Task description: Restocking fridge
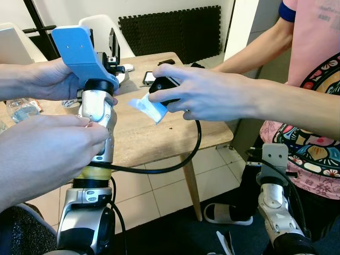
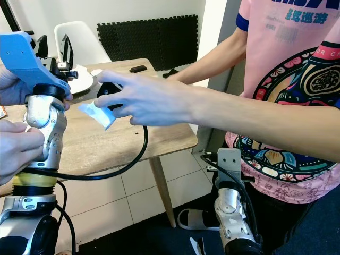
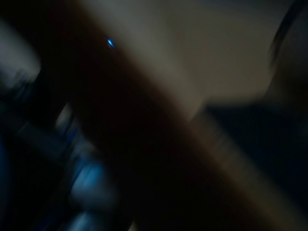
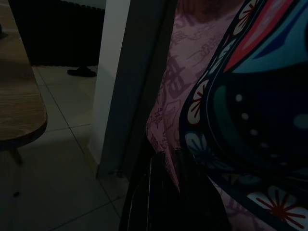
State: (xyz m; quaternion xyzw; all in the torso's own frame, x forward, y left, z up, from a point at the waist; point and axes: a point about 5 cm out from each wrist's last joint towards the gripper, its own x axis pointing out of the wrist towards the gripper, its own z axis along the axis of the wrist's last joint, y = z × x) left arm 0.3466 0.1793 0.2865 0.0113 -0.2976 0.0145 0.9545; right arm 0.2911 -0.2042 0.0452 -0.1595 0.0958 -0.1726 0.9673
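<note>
My left arm [image 1: 98, 114] is raised upright in front of me, with a blue housing [image 1: 79, 50] at its top. Behind the housing, my left gripper [image 2: 54, 52] points up over the table, its two black fingers [image 2: 67, 48] apart with nothing between them. A person's hands [image 1: 48, 143] hold this arm at the wrist and forearm. Another person's hand [image 1: 196, 90] reaches across with a small black object and a white wipe [image 1: 150, 108]. My right arm [image 1: 276, 202] hangs idle at the lower right; my right gripper [image 4: 166, 161] is dark, close to a patterned pink shirt.
A wooden table [image 1: 159, 133] stands ahead with a water bottle [image 1: 21, 109], a phone [image 1: 149, 78] and a white plate [image 2: 79, 79] on it. White chairs [image 1: 103, 29] stand behind. A black cable [image 1: 186, 156] loops off the table edge. A slipper [image 1: 223, 214] lies on the tiled floor.
</note>
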